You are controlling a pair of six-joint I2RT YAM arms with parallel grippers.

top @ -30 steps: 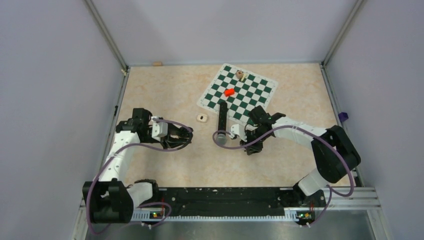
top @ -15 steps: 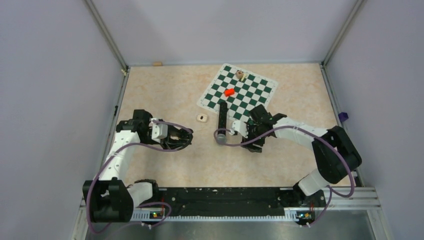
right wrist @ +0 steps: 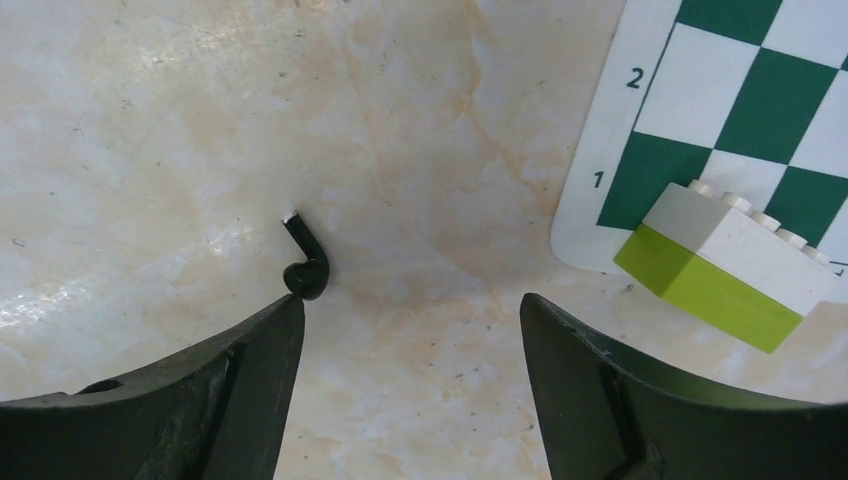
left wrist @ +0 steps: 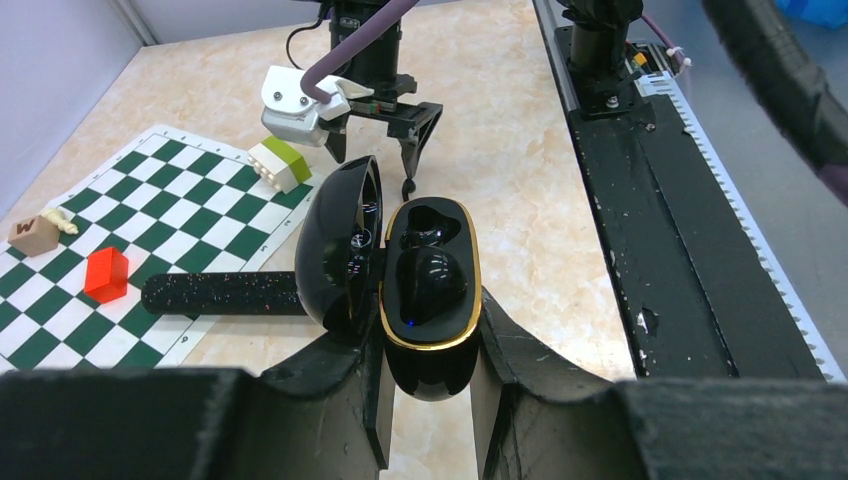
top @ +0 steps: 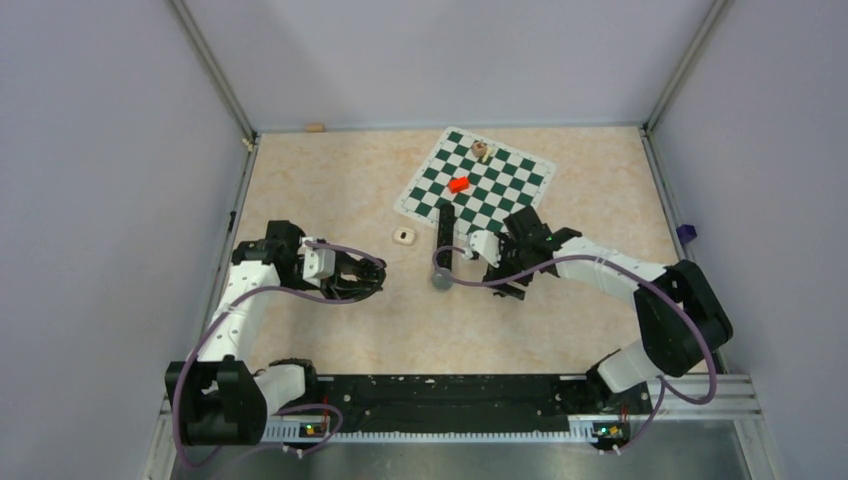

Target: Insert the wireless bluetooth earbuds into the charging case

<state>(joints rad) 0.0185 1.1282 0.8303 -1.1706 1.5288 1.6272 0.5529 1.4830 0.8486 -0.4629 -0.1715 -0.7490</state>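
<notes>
Black earbud [right wrist: 305,265] lies beside the open, empty right pincer [right wrist: 408,330]; left pincer [left wrist: 428,352] grips the charging case [left wrist: 430,285].

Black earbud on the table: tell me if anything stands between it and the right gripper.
Nothing visible does. The right gripper hangs open above the table, and the earbud lies uncovered just off one fingertip. The block sits apart on the other side, at the edge of the chessboard.

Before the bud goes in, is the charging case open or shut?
Open. In the left wrist view the case sits in the left pincer with its lid swung aside, baring its gold-rimmed inside.
</notes>
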